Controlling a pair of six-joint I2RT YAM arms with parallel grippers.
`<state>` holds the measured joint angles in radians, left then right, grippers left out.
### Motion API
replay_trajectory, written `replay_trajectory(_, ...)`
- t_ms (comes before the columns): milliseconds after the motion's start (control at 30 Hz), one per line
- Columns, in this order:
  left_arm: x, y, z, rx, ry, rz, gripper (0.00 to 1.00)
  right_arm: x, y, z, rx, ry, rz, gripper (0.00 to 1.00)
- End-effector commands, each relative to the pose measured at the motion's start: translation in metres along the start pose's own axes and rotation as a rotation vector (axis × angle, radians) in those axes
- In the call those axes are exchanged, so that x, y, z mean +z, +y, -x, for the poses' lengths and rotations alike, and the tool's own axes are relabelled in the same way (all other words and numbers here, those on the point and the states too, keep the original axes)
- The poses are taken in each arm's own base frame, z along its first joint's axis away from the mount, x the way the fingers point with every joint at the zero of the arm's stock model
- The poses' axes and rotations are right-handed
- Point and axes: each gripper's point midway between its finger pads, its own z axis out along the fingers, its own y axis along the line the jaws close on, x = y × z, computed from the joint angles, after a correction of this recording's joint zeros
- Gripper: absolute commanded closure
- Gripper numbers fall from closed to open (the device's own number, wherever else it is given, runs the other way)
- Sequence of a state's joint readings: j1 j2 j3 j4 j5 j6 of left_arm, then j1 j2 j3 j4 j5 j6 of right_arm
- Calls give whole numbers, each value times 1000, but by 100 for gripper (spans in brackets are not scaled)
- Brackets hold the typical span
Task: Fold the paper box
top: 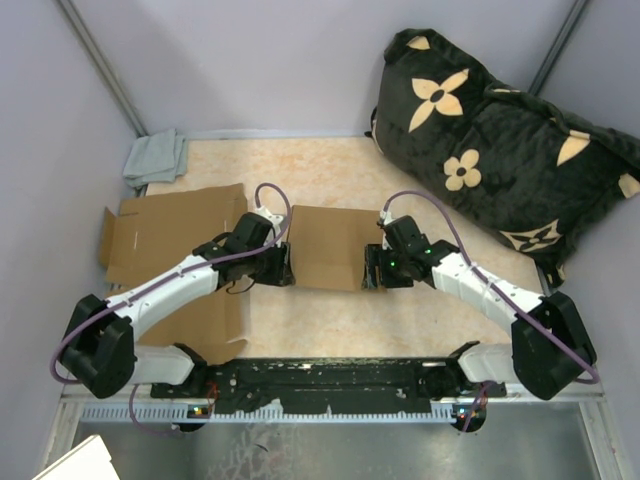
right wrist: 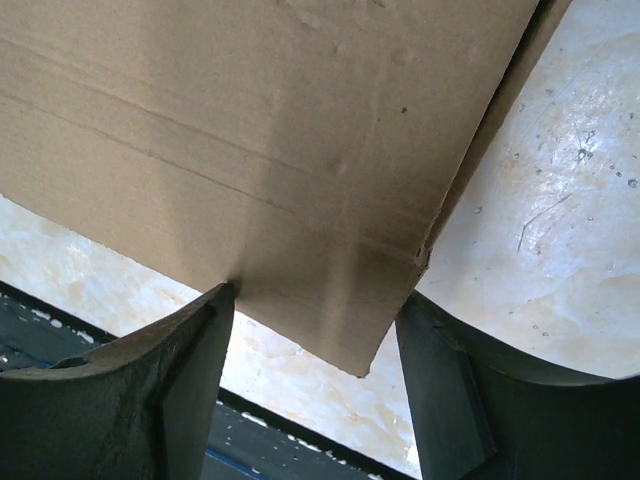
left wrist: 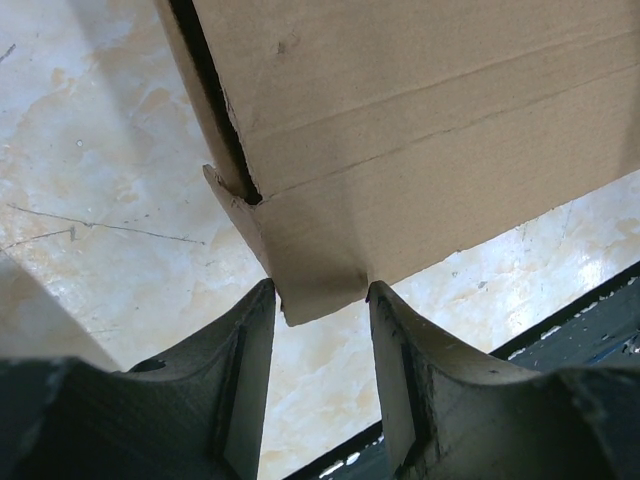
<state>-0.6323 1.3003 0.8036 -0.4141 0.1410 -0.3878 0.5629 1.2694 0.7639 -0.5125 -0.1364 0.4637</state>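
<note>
Down at the near edge, the black rail (top: 330, 378) carries both arm bases, and the arms reach inward to meet at the box (top: 325, 245). It is held up, mid-counter (top: 330, 175), brown and plain-faced, with crease lines running across it. The left tool (top: 275, 265) has the box's left near corner clamped: in the wrist view the corner is wedged between the fingers (left wrist: 240, 380), touching both, its tip curled. The right tool (top: 375, 268) grips the right near corner, jaws wider, the card meeting each finger (right wrist: 190, 370). Another unfolded cardboard (top: 170, 235) sprawls under the left arm. A grey cloth (top: 155, 158) sits in the far left corner. A black cushion (top: 500, 150), patterned with tan flowers and four-pointed stars, leans at far right.
</note>
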Motion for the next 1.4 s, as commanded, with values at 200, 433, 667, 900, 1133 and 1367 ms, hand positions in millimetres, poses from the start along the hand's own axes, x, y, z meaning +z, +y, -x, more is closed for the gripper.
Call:
replay_trajectory(200, -9, -21, 11, 4, -27, -91, 52, -13, 22, 17, -26, -65, 87, 30)
replay_trajectory(433, -19, -30, 14, 10, -37, -133, 52, -33, 34, 28, -29, -107, 125, 27)
replay_trajectory(667, -23, -33, 11, 5, -34, -158, 52, -36, 35, 27, -28, -103, 135, 27)
replay_trajectory(900, -27, -37, 11, -2, -39, -194, 52, -38, 37, 27, -27, -104, 144, 26)
replay_trajectory(1133, -28, -40, 10, -9, -30, -240, 52, -40, 38, 29, -28, -111, 146, 23)
replay_trajectory(1367, -13, -31, -15, -35, 38, -267, 55, -42, 38, 30, -32, -111, 139, 21)
